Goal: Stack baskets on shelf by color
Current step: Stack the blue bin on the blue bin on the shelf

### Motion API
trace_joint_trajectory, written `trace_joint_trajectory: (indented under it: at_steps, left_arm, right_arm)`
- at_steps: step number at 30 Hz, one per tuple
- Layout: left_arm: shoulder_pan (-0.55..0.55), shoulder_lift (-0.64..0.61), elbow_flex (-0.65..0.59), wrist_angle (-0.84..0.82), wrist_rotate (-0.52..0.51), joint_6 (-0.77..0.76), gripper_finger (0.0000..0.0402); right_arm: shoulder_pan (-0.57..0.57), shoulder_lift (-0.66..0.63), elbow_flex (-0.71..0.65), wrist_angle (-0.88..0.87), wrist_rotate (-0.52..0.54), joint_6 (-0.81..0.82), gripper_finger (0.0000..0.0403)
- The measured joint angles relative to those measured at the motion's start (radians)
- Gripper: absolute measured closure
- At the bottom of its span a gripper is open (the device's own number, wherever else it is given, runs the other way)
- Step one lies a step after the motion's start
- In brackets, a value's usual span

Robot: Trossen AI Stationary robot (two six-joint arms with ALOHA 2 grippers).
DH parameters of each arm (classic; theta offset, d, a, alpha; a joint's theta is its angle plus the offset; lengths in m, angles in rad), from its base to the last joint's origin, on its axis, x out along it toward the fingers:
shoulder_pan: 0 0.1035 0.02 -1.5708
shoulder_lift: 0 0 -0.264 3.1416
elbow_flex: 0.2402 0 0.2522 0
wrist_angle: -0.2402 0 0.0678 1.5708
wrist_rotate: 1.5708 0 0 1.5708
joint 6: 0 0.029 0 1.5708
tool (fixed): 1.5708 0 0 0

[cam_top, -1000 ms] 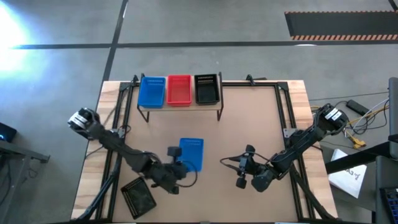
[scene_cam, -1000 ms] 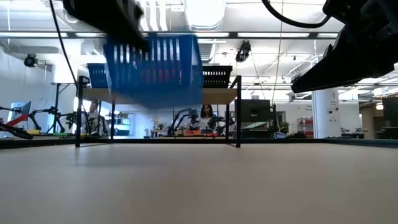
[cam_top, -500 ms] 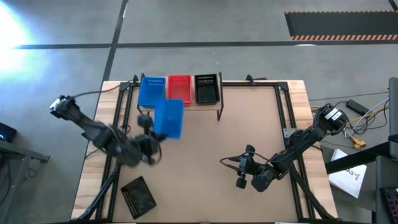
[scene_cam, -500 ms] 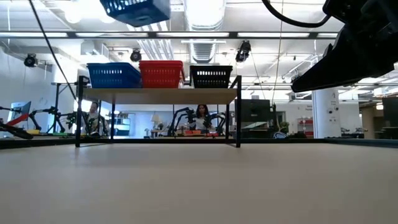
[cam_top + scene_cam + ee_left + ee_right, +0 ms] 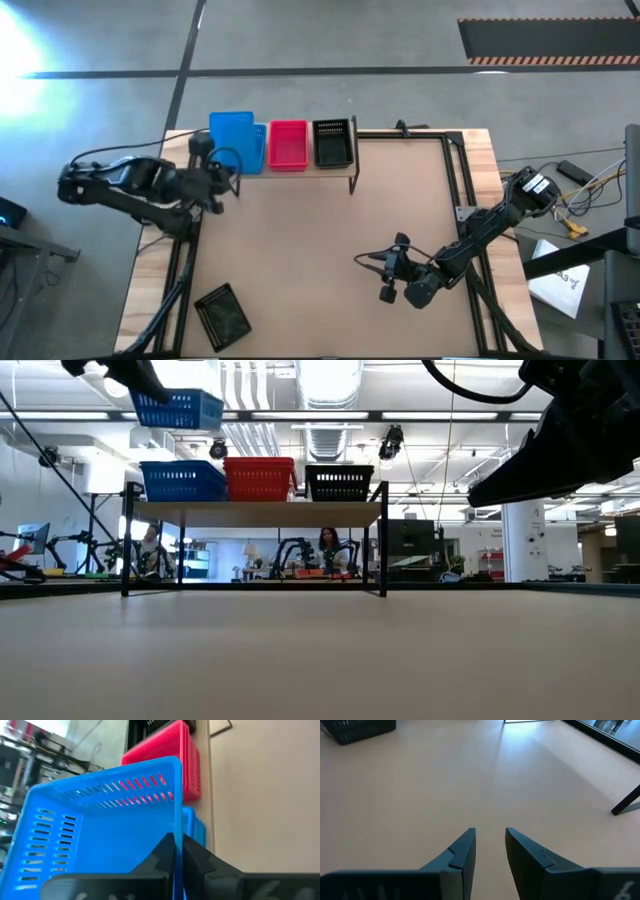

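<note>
My left gripper (image 5: 225, 172) is shut on a blue basket (image 5: 232, 140), held in the air over the shelf's left end. In the low view the held blue basket (image 5: 178, 406) hangs above a second blue basket (image 5: 182, 480). That one stands on the shelf's wooden plank (image 5: 255, 513) beside a red basket (image 5: 259, 478) and a black basket (image 5: 340, 482). Another black basket (image 5: 222, 312) lies on the table at the near left. My right gripper (image 5: 385, 275) is open and empty over the table's near right part. My left gripper pinches one side wall of the blue basket at its rim (image 5: 176, 822), one finger inside the basket and one outside. The wall runs on away from the fingers. The basket is lifted clear, its opening up, above the blue basket on the shelf.
The shelf (image 5: 290, 165) stands at the table's far edge on thin black legs (image 5: 384, 540). Black frame rails (image 5: 455, 170) run along the table's left and right sides. The middle of the tabletop (image 5: 330, 240) is bare.
My left gripper has carried the blue basket from the table's near middle up and toward the far left. The basket now hangs over the blue basket on the shelf and has stayed in the gripper's hold throughout.
</note>
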Motion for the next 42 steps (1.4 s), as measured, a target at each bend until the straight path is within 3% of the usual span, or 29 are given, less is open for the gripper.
trace_joint_trajectory:
  at_steps: [6, 19, 23, 26, 36, 42]
  left_arm:
    - [0.109, 0.001, 0.0, -0.006, 0.12, 0.068, 0.0401]
    - [0.269, 0.118, 0.0, -0.009, 0.165, 0.153, 0.0402]
    - [0.31, 0.131, 0.0, -0.008, 0.256, 0.154, 0.0402]
    - [0.33, 0.135, 0.0, -0.007, 0.315, 0.153, 0.0402]
    - [0.341, 0.134, 0.0, 0.021, 0.323, 0.152, 0.04]
    - [0.354, 0.135, 0.0, 0.023, 0.335, 0.151, 0.0354]
  right_arm:
    - [0.0, 0.0, 0.0, 0.021, 0.001, -0.022, 0.0303]
    - [-0.001, 0.0, 0.0, 0.022, 0.001, -0.025, 0.031]
    - [-0.001, 0.0, 0.0, 0.022, 0.001, -0.025, 0.0314]
    - [-0.001, 0.0, 0.0, 0.022, 0.0, -0.025, 0.0317]
    - [-0.001, 0.0, 0.0, 0.022, 0.0, -0.025, 0.0317]
    - [-0.001, 0.0, 0.0, 0.022, 0.0, -0.024, 0.0325]
